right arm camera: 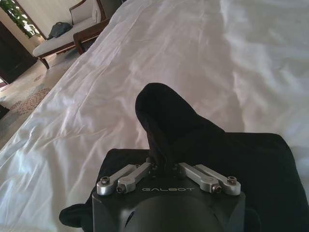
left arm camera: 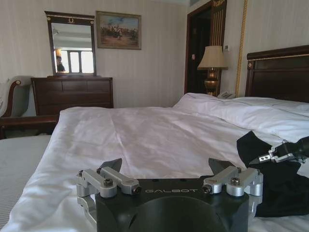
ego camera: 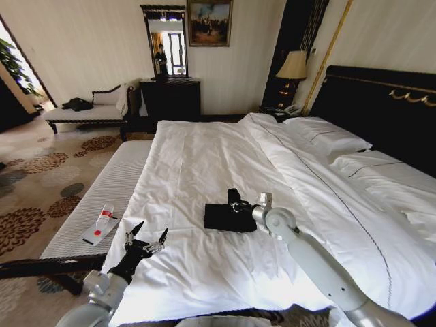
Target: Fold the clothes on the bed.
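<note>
Nearest the head camera, the left pincer [ego camera: 146, 237] hovers low over the foot edge of the large white-sheeted bed [ego camera: 204, 157], fingers spread apart, well left of the black soft-fabric T-shirt [ego camera: 228, 216]. That shirt lies folded in a compact bundle mid-bed. Reaching in from the right, the right pincer [right arm camera: 163, 166] is clamped together on a raised flap of it.

One black T-shirt [ego camera: 229, 216], one bed [ego camera: 204, 157], two pillows [ego camera: 327, 133].
</note>
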Motion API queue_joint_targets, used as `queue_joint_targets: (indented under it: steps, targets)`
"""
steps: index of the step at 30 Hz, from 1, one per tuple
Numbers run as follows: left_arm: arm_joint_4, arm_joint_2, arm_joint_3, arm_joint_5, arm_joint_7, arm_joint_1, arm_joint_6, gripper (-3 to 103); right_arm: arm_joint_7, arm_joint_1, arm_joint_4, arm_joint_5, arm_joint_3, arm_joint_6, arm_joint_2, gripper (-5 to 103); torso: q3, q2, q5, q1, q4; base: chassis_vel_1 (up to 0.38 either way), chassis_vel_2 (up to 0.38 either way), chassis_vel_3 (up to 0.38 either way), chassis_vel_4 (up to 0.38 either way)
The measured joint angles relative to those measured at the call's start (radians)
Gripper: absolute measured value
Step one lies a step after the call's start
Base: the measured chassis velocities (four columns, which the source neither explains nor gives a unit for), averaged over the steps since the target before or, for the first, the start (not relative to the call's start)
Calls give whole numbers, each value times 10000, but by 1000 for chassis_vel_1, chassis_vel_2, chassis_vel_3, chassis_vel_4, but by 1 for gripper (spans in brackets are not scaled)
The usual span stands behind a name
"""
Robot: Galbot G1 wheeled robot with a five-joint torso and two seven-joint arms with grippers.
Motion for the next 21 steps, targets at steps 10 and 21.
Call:
queue_joint_targets:
  steps: [10,21]
  targets:
    - [0,0,0,0,0,0,0,100,-138,155,-260,-557,-381,292,226,5,0,0,-1,-1,2,0,0,0,0]
    - [0,0,0,0,0,0,0,100,-34,61,255,-788,-691,435,170,14,-1,0,0,-1,1,0,0,0,0]
